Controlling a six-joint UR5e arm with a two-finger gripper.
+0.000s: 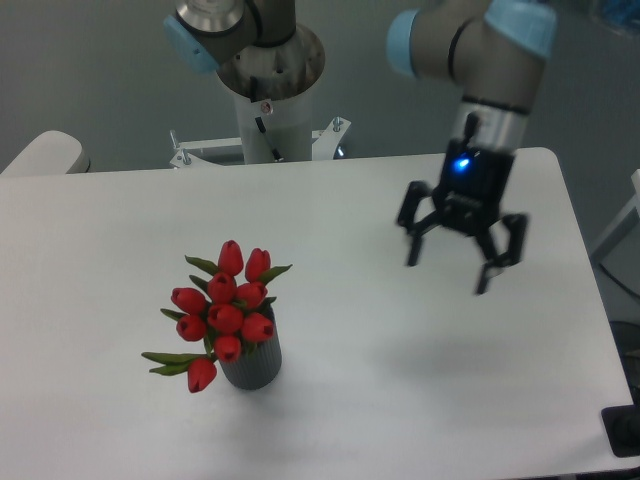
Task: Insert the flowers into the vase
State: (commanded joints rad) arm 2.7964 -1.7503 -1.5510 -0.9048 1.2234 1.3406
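My pincer is spread wide and holds nothing. It hangs in the air above the right side of the white tabletop, with its two fingers pointing down. It is well apart from the flowers.

The flowers stand in the vase. The vase is a short dark grey pot near the front left part of the tabletop. It stands upright. The red buds bunch up above its mouth, and I cannot see the stems because they go down inside. The bunch is wider than the vase, so some buds and green leaves hang out over the rim. One red bud droops low on the left side, next to a long leaf. It looks like it leans out only because the bunch is so fat, not because it is falling.

I think the job is done. The flowers sit in the vase and nothing holds them, so the vase alone keeps them up. My pincer is open and far off because it has no need to grip now.

One thing could go wrong. The bunch looks heavy on the left side, and the vase is small. A bump could tip it over. So I think it is best to keep my arm away from it.
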